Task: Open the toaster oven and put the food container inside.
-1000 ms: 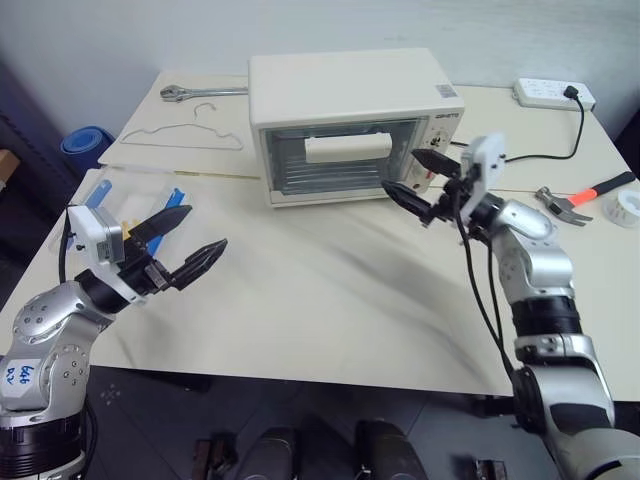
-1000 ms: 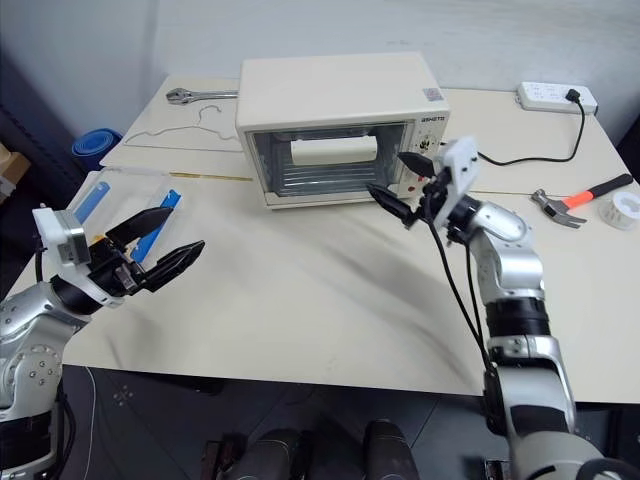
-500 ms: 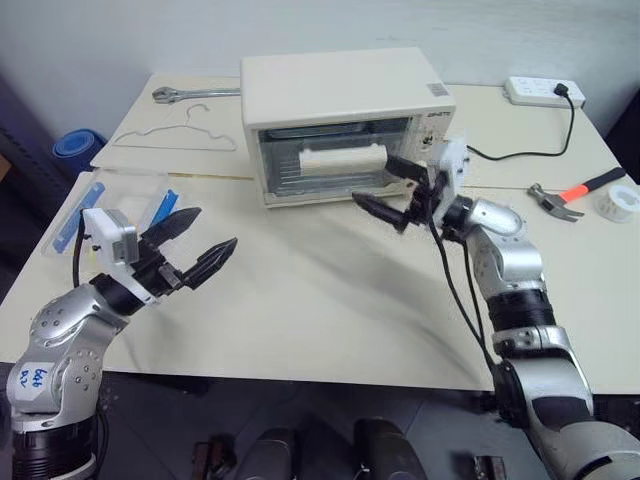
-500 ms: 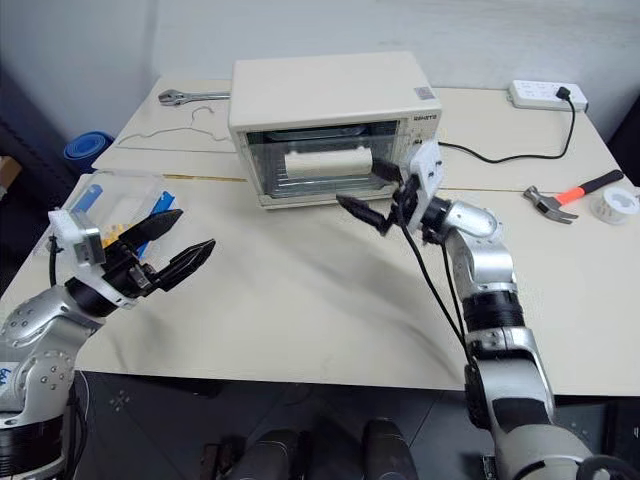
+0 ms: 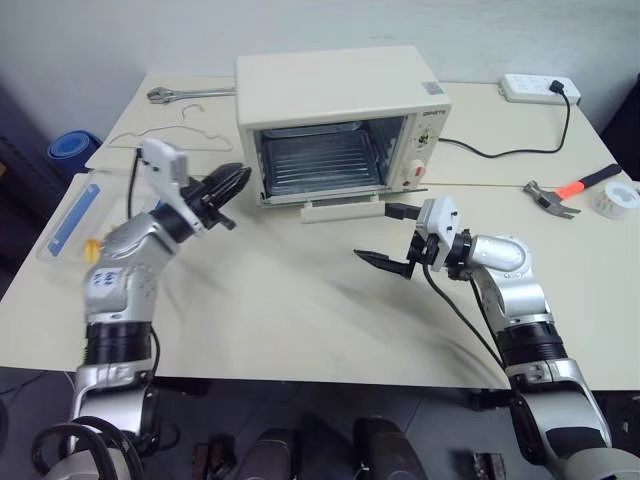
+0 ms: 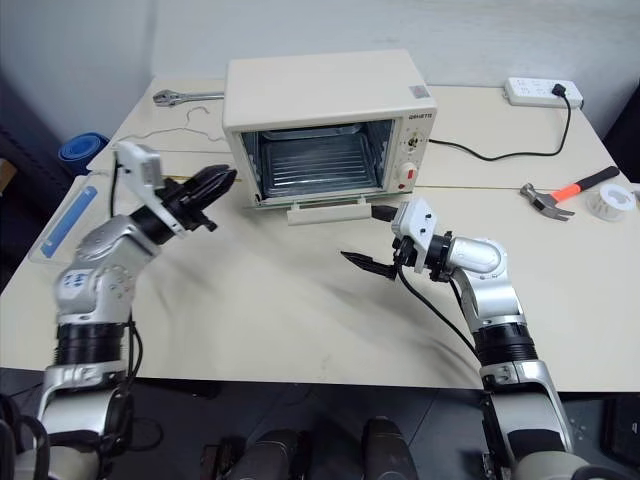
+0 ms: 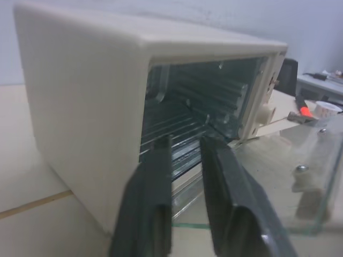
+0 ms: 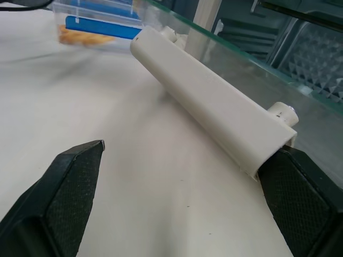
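- Cream-white and boxy, the toaster oven [image 5: 340, 110] sits at the back middle of the pale bench [image 5: 300, 310].
- Its glass door [image 7: 278, 182] hangs part-way open and tilts out in front.
- A white bar handle [image 8: 214, 112] runs along the door's front edge. It is long, smooth and square-edged.
- Inside, the wire rack [image 5: 320, 160] is made of thin shiny metal bars.
- Knobs and a red button [image 5: 417, 172] sit on the oven's right side.
- The food container [image 5: 75, 215] is a clear plastic box with a blue clip. It lies at the left edge of the bench, well apart from the oven, with yellow-orange food inside.
- The left end effector [image 5: 232, 185] is clenched with nothing in it. It points at the oven's left front corner.
- The right end effector [image 5: 392, 235] is spread wide and empty, just in front of the door handle.
- A hammer [image 5: 565, 192] with an orange grip lies on the right.
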Tool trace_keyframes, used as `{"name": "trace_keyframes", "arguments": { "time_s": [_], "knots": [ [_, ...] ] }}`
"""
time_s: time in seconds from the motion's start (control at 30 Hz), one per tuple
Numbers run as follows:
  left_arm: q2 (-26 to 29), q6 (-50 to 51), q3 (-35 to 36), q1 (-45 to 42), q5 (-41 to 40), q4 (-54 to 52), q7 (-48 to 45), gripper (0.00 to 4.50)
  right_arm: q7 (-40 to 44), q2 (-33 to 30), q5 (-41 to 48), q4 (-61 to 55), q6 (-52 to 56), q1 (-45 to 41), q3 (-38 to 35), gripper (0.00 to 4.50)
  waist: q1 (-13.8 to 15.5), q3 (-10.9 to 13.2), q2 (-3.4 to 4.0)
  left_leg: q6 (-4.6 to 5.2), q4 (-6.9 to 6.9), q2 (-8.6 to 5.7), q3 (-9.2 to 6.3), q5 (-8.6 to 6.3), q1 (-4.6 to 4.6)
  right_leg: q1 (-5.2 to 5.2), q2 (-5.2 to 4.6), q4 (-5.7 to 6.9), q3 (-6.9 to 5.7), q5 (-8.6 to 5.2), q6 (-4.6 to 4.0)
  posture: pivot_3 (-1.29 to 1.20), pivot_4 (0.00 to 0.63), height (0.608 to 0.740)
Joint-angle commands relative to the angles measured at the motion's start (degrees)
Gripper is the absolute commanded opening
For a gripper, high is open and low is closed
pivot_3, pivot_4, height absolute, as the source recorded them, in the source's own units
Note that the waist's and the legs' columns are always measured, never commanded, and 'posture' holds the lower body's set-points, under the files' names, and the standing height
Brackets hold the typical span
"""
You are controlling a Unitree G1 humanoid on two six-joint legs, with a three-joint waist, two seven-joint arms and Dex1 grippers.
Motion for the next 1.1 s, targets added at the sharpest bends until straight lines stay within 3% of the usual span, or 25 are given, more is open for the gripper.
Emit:
{"name": "trace_keyframes", "arguments": {
  "time_s": [0.03,0.33,0.53,0.67,0.8,0.9,1.1],
  "knots": [
    [-0.13,-4.11,-2.96,-2.14,4.34,3.73,-3.19,0.03,-0.49,-0.54,0.24,-3.43,-2.16,1.64,-0.6,4.5,-0.04,0.0,0.0,0.0,0.0,0.0,0.0,0.0,0.0,0.0,0.0,-0.01,-0.02,0.0,0.0,0.0,0.15,0.74],
    [-0.85,-8.96,-9.63,0.66,10.4,4.98,-11.03,0.03,-3.7,-5.34,2.02,-12.79,-2.14,16.4,-5.42,4.5,0.97,0.01,-0.01,0.01,0.06,-0.04,-0.08,-0.01,-0.03,0.05,-0.06,0.01,0.07,0.0,0.0,0.0,0.15,0.74],
    [-1.26,-12.41,-11.38,5.93,15.14,3.27,-9.62,0.03,-6.16,-9.59,8.67,-25.33,1.51,35.59,-16.09,4.5,2.32,0.02,-0.03,0.02,0.06,-0.05,-0.12,-0.01,-0.05,0.12,-0.08,-0.08,0.21,0.0,0.0,0.0,0.15,0.74],
    [-1.64,-13.79,-11.07,9.15,16.2,1.23,-8.52,0.03,-9.08,-7.15,13.73,-29.88,0.78,38.67,-21.06,4.5,1.98,0.03,-0.04,0.03,0.1,-0.02,-0.01,0.0,0.08,0.3,-0.06,-0.44,0.33,0.02,0.05,0.0,0.15,0.74],
    [-2.73,-12.87,-7.88,13.78,12.42,-3.27,-7.72,0.03,-9.45,-6.63,16.64,-31.63,3.13,39.3,-21.52,4.5,1.79,0.03,-0.04,0.01,0.05,0.02,-0.06,0.01,0.18,0.34,-0.04,-0.39,0.42,0.02,0.05,0.0,0.15,0.74],
    [-3.13,-12.08,-3.39,18.97,7.9,-9.41,-7.06,0.88,-8.96,-5.41,19.97,-32.08,4.03,37.42,-20.67,4.5,1.62,0.03,-0.04,0.01,-0.01,0.02,-0.06,0.0,0.16,0.3,-0.05,-0.42,0.44,0.02,0.05,0.0,0.15,0.74],
    [-1.49,-9.61,14.78,34.9,-1.04,-22.74,-0.3,2.75,-7.66,-1.79,19.08,-28.5,2.23,29.19,-15.74,4.5,1.28,0.03,-0.04,-0.01,-0.02,0.11,-0.07,-0.01,0.18,0.28,0.0,-0.45,0.49,0.02,0.04,0.0,0.15,0.74]
  ]
}}
